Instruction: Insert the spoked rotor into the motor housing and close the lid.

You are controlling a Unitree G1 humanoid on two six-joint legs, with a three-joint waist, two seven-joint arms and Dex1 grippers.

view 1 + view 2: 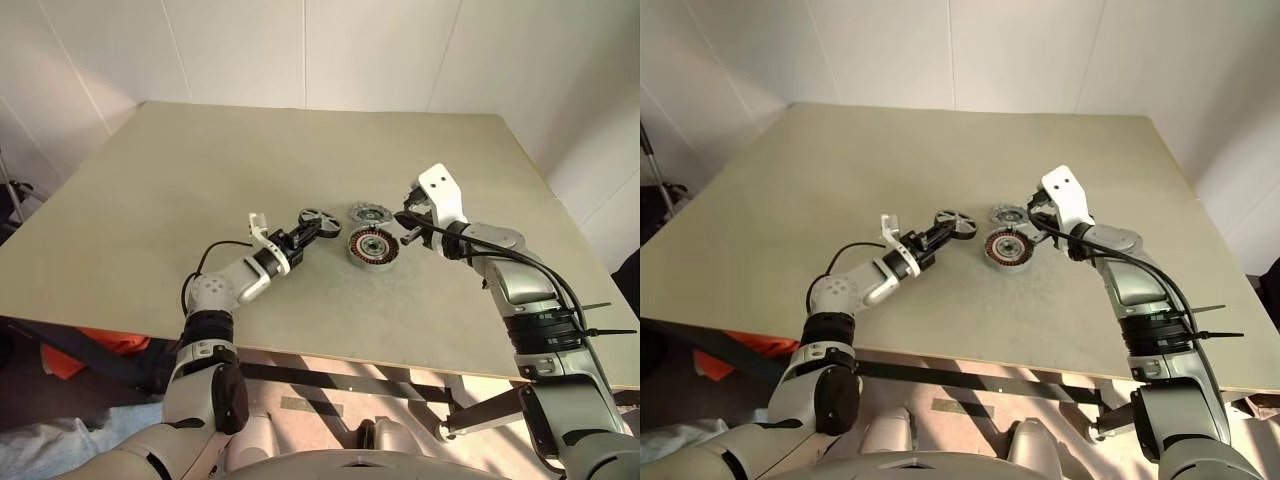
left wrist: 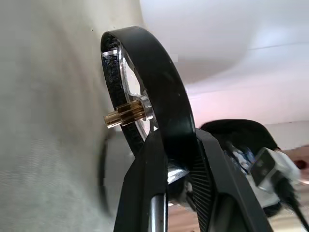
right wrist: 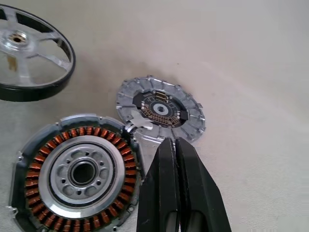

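Observation:
The spoked rotor [image 1: 318, 218], black-rimmed with silver spokes and a small brass hub [image 2: 123, 115], is held tilted just left of the motor housing. My left gripper [image 1: 311, 229] is shut on its rim, with the fingers [image 2: 212, 179] clamped on either side of the black band. The motor housing [image 1: 373, 247] lies flat on the table with its copper coils [image 3: 36, 171] facing up and nothing inside it. The grey ribbed lid [image 1: 370, 213] lies just behind the housing and touches its edge. My right gripper [image 3: 175, 142] is shut and empty, hovering at the right of the housing and lid.
The parts sit right of centre on a large beige table [image 1: 200, 180], with wide bare surface to the left and behind. White walls enclose the back and right. The table's near edge [image 1: 330, 358] runs just under my arms.

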